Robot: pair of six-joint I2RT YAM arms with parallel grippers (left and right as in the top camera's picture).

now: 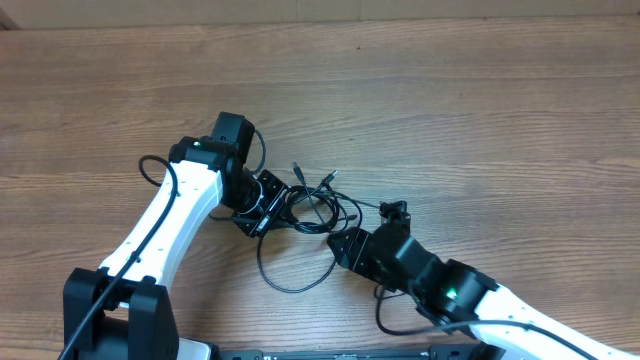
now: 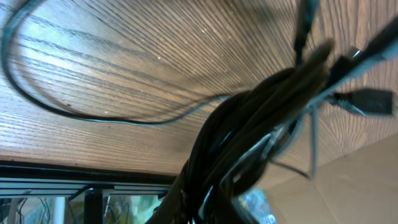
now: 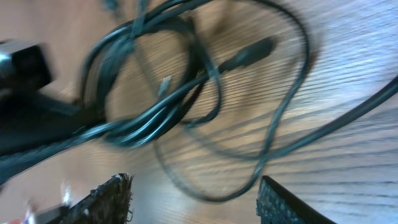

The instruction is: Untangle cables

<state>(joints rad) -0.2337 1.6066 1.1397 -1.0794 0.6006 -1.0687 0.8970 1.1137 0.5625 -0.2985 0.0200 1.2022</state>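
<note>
Anchor the tangle of thin black cords with small grey plugs [image 1: 312, 207] in the left fingers [image 1: 263, 200] — seemingly pinched on its thick bundle — and close the spread, empty right fingers [image 3: 115, 198] on one loose loop only, pulling gently. Knotted midway above the brown wooden desk [image 1: 500, 120], between the two pairs of fingers.

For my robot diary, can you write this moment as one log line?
left end effector: shut on cables | right end effector: open, beside them | cables: knotted

left hand [image 1: 262, 205]: clamped on cables [image 1: 312, 208] | right hand [image 1: 347, 246]: fingers [image 3: 109, 202] spread apart | both arms angled inward
</note>
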